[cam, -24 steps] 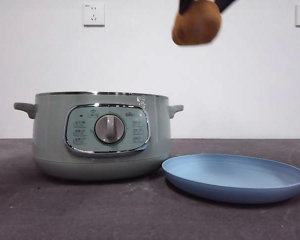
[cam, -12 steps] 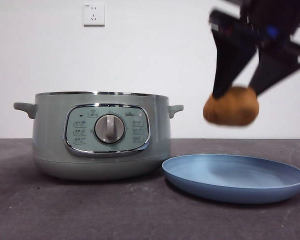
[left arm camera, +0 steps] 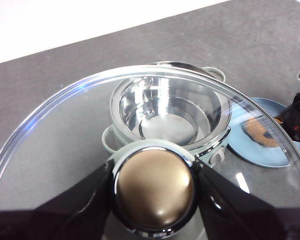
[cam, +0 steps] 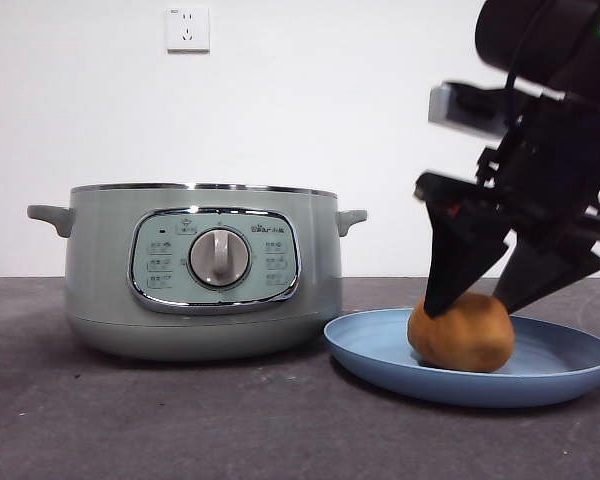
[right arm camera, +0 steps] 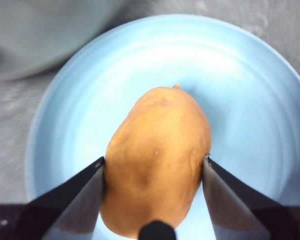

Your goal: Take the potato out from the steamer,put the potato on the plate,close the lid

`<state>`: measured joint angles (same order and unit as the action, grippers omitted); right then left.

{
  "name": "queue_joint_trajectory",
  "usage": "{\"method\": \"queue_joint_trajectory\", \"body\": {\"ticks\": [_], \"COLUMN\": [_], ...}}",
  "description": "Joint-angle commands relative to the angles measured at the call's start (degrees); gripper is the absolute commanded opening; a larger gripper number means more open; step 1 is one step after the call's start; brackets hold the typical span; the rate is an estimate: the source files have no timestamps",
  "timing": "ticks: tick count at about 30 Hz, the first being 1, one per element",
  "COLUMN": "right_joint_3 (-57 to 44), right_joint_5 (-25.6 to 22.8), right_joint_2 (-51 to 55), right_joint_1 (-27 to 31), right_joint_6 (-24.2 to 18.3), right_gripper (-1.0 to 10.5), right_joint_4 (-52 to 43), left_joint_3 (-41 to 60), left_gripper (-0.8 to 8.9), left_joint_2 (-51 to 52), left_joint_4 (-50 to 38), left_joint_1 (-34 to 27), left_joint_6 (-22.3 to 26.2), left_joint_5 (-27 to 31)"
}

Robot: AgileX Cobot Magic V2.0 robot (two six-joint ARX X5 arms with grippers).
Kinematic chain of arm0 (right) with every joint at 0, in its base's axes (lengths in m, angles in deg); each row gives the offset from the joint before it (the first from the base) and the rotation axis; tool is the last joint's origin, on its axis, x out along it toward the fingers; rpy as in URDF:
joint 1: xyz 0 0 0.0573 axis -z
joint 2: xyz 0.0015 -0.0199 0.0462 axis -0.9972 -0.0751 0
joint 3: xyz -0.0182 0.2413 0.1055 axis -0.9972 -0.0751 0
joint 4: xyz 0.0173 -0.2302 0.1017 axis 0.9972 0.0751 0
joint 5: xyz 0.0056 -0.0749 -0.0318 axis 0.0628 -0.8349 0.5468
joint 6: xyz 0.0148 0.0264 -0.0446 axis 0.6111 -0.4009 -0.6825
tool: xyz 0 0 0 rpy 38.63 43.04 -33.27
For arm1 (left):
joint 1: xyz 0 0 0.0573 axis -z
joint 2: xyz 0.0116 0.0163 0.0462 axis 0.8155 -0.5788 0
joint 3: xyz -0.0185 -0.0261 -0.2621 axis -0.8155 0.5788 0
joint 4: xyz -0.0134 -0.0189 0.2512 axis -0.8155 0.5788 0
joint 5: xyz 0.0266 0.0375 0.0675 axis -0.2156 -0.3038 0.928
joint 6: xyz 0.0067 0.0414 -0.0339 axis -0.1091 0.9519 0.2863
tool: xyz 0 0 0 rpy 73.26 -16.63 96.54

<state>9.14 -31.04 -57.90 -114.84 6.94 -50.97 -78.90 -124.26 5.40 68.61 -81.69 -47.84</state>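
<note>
At lower right of the front view, the right gripper (cam: 477, 300) grasps the potato (cam: 461, 333), which rests on the plate (cam: 380, 345). The left gripper (left arm camera: 154, 186) clenches the lid (left arm camera: 65, 135) knob above the open steamer (cam: 202, 270).

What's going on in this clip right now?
The right gripper has the potato between its fingers and has it down on the plate, beside the steamer; it has not let go. The left gripper holds the lid by its knob, up above the open steamer, whose steel bowl looks empty. Releasing the potato and closing the lid remain.
</note>
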Motion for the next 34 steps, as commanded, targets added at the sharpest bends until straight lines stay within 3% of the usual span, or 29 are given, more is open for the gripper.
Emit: {"method": "queue_joint_trajectory", "body": {"ticks": [1, 5, 10, 12, 21, 34], "right_joint_3": [-0.48, -0.48, -0.48, -0.44, -0.31, -0.22], "right_joint_5": [0.13, -0.24, -0.22, -0.22, -0.2, -0.26], "right_joint_2": [-1.4, -1.97, -1.75, -1.66, 4.83, 30.1], "right_joint_1": [-0.11, -0.09, -0.09, -0.11, -0.11, -0.11], "right_joint_6": [0.55, 0.74, 1.09, 1.11, 1.09, 1.55], "right_gripper": [-0.2, 0.3, 4.2, 5.1, 5.1, 5.1], "right_joint_4": [-0.94, -0.24, 0.77, 0.92, 1.62, 9.73], "left_joint_3": [-0.74, -0.74, -0.74, -0.74, -0.74, -0.74], "left_gripper": [-0.12, -0.12, -0.12, -0.12, -0.12, -0.12], "left_joint_2": [-0.5, -2.91, -6.58, -8.61, -18.95, -36.22], "left_joint_4": [-2.89, -3.85, -7.19, -8.61, -18.93, -34.27], "left_joint_1": [-0.17, -0.17, -0.09, 0.24, 3.98, 9.38], "left_joint_6": [-0.37, -0.31, -0.15, -0.13, 0.26, 3.32], "left_joint_5": [-0.13, -1.46, -3.04, -3.06, -4.39, -3.69]}}
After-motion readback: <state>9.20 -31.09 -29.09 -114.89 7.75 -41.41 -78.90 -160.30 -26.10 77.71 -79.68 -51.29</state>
